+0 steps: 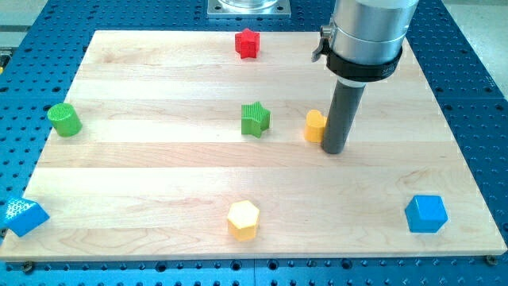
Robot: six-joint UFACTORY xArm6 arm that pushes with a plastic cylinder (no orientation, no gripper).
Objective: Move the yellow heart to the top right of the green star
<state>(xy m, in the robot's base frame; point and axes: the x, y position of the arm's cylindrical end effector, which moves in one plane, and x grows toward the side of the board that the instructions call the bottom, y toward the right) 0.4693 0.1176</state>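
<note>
The arm carries no pincer, only a dark straight rod, so nothing opens or is held; my tip [334,151] rests on the pale wooden counter [159,175], touching the right side of the yellow plastic heart [315,125], which it partly hides. The heart lies directly to the view's right of the green plastic star [255,119], level with it. Judged from this, the task is part done: the heart is near but must still go toward the view's top.
</note>
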